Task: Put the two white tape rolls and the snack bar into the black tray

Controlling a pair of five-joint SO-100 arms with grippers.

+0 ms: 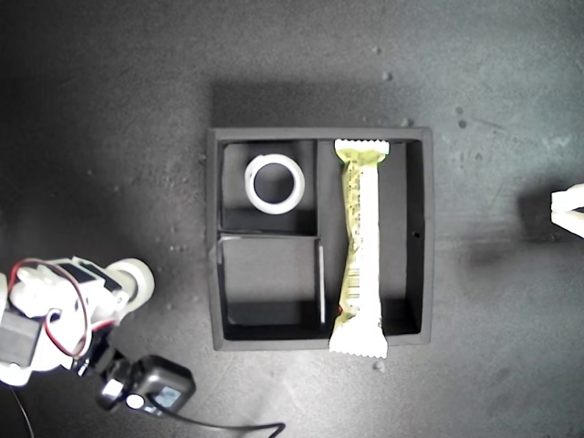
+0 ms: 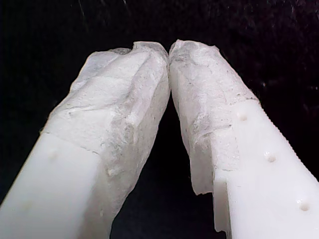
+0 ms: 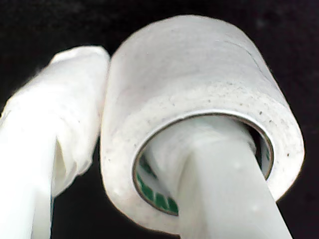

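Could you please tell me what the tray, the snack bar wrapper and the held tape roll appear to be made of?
The black tray: matte, probably foam or plastic; no glare.
The snack bar wrapper: thin glossy film, probably plastic, with crimped, serrated ends.
The tape roll held by my second gripper: white, cloth-like tape, faintly textured and speckled, on a smooth core with green print.

surface: dark grey tabletop | on it: black tray, centre

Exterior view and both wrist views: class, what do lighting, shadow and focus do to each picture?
Exterior view: uneven light, bright on the arm at its lower left, dark corners, the black tray walls shading its compartments. First wrist view: my first tool glares white against near-black ground. Second wrist view: the tape roll, held by my second tool, fills the frame, slightly soft.
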